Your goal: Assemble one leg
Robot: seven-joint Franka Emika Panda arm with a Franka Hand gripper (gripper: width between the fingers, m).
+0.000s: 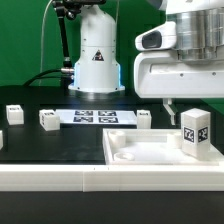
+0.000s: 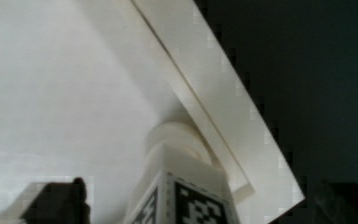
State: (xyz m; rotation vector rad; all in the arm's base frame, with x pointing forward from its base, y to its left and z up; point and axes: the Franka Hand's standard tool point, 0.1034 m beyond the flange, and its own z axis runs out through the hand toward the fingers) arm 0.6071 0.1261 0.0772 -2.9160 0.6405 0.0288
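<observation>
A leg (image 1: 195,133), a small white post with a black-and-white tag, stands upright on the wide flat white panel (image 1: 140,152) near the corner at the exterior view's right. My gripper (image 1: 192,108) hangs just above it. Its jaws stand open, and one dark finger (image 1: 168,109) shows beside the leg. In the wrist view the leg (image 2: 186,185) sits between the two dark fingers (image 2: 59,202), with a gap on each side. The gripper (image 2: 202,208) does not touch it. The panel (image 2: 69,90) fills most of that view.
The marker board (image 1: 95,117) lies flat behind the panel, in front of the robot base (image 1: 97,55). Four more small white legs stand on the black table (image 1: 40,145): one (image 1: 14,113), another (image 1: 48,119), a third and a fourth.
</observation>
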